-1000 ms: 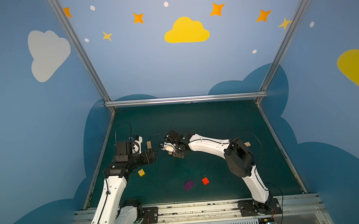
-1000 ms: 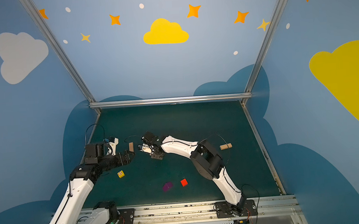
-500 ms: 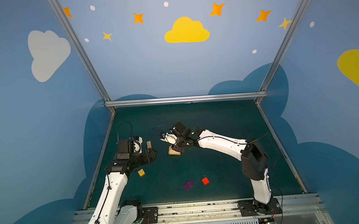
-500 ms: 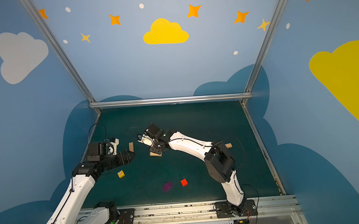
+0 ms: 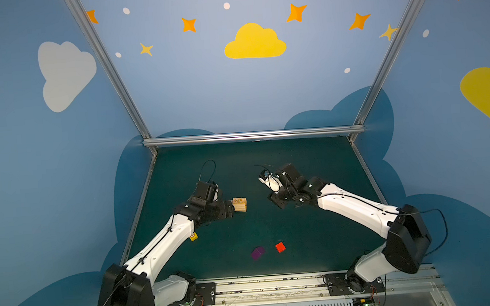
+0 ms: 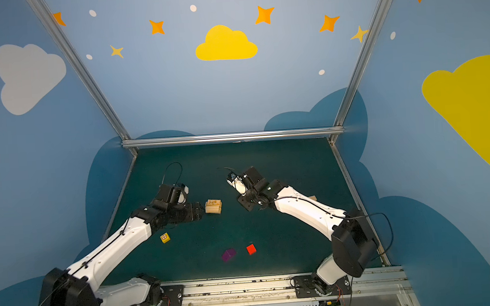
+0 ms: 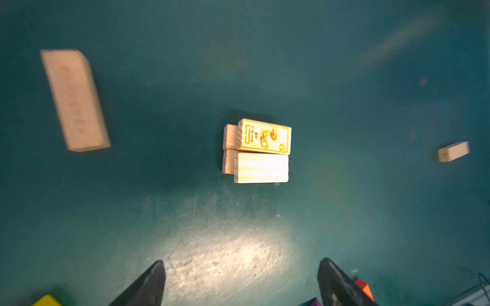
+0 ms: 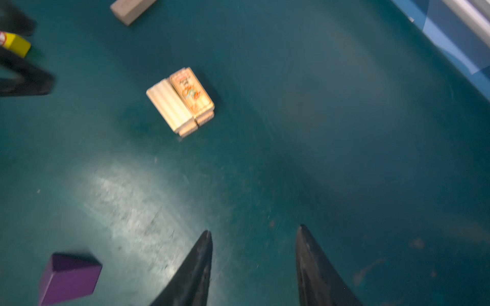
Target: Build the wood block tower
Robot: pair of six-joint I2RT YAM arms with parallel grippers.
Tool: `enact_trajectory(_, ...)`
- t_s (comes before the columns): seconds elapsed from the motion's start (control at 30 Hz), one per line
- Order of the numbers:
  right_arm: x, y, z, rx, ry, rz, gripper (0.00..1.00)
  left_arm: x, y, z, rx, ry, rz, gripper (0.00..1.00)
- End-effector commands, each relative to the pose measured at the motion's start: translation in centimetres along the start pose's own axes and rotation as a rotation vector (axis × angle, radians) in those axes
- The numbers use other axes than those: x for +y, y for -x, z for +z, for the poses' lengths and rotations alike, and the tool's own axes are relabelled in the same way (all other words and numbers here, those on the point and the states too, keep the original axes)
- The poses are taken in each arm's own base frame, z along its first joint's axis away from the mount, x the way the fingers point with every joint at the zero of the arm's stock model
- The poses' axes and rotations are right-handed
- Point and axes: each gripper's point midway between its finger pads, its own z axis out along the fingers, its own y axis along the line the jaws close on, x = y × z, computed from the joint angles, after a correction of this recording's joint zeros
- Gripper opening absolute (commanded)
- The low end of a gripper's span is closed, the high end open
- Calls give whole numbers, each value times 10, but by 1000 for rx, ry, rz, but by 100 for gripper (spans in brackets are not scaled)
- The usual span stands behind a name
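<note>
Stacking step, between placements. The tower [image 5: 239, 205] is two plank layers, print uppermost, left of centre on the bench [image 5: 297, 162] in both top views. The left hand [image 7: 241, 263] is wide open and empty, just beside it. The right hand [image 8: 254, 230] is partly open and empty, right of centre. Next, likely: the left hand moves in to straighten the tower's planks.

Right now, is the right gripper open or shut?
Open: the right gripper shows both fingers spread apart over the mat, nothing between them.
</note>
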Motion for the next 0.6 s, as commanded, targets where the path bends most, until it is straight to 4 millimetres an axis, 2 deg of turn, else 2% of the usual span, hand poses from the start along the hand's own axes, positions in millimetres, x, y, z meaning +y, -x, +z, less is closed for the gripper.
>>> enact_trajectory(0.0, 5, 9, -16, -78, 17, 34, 47, -12, 10, 12, 20, -9, -10, 88)
enact_trajectory(0.13, 6, 12, -17, -98, 23, 28, 49, -16, -2, 35, 135, -24, -30, 78)
enact_trajectory(0.23, 6, 11, -15, -86, 21, 27, 49, -18, -6, 44, 182, -27, -15, 55)
enact_trajectory(0.37, 7, 10, -13, -83, 20, 23, 50, -14, -8, 53, 194, -9, -1, 43)
enact_trajectory(0.43, 7, 9, -12, -78, 20, 20, 50, -10, -9, 58, 203, 9, 8, 31)
enact_trajectory(0.57, 6, 8, -10, -71, 14, 18, 50, -4, -13, 66, 229, 35, 23, 28)
